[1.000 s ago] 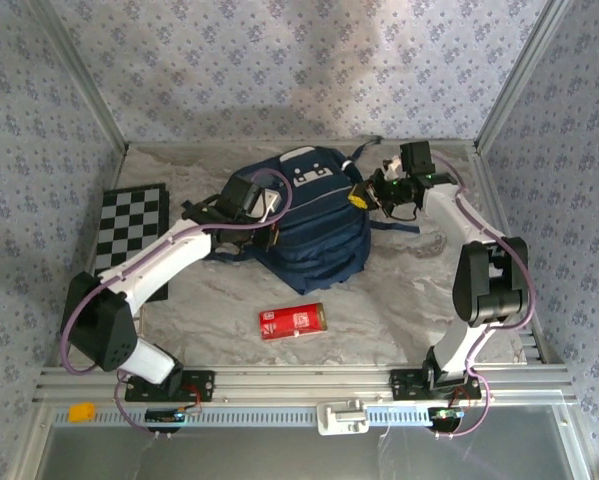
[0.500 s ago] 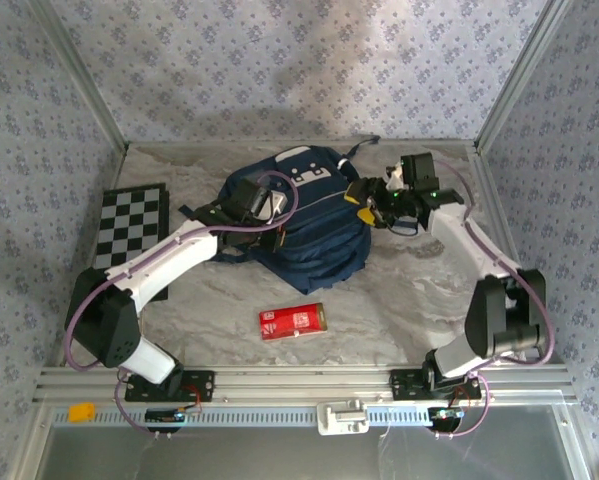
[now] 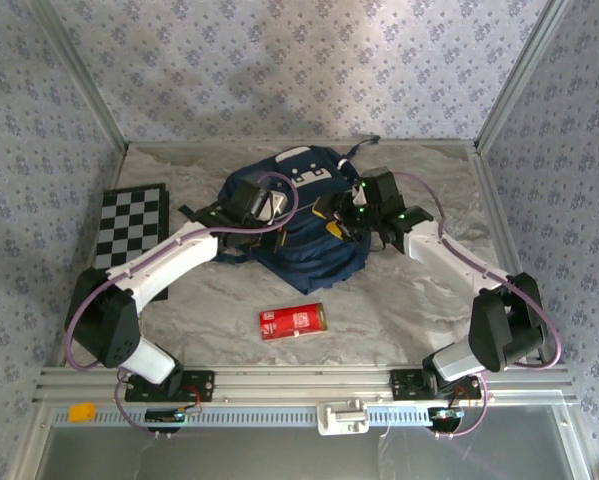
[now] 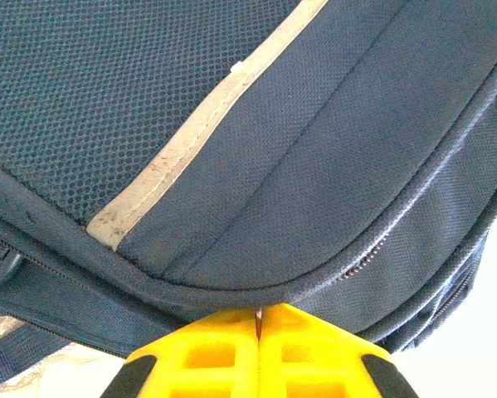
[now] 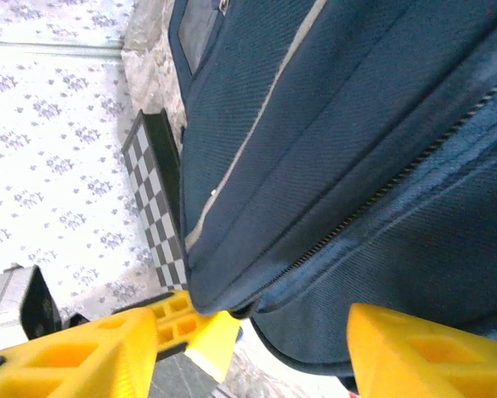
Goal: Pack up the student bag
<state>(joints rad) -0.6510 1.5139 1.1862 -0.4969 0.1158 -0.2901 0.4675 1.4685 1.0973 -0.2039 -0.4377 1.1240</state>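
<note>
student bag (image 3: 291, 250) lies flat on the table (image 3: 409, 300), upper middle of the top view, long axis roughly up-down the frame, white-patched end toward the back wall. Arms flank it: left gripper (image 3: 271, 208) on the bag's left side, right gripper (image 3: 331, 218) on its right flank, both touching or all but touching fabric. Left wrist view: left gripper (image 4: 258, 325) has its yellow fingers pressed together right under the piped, zippered seam; a thin sliver sits between the tips, can't tell if that's a zip pull or fabric. Right wrist view: right gripper (image 5: 256, 348) has jaws spread, with the bag's zippered edge dropping into the gap between them, zip line running diagonally up to the right of that frame; not visibly clamped. My read: next move hinges on that zip line, since the bag edge is already inside the right jaws, so closing there is the short path while the left holds the seam. Red carton (image 3: 292, 321) lies well apart below the bag, checkerboard (image 3: 129, 228) at left; both unpacked.
</note>
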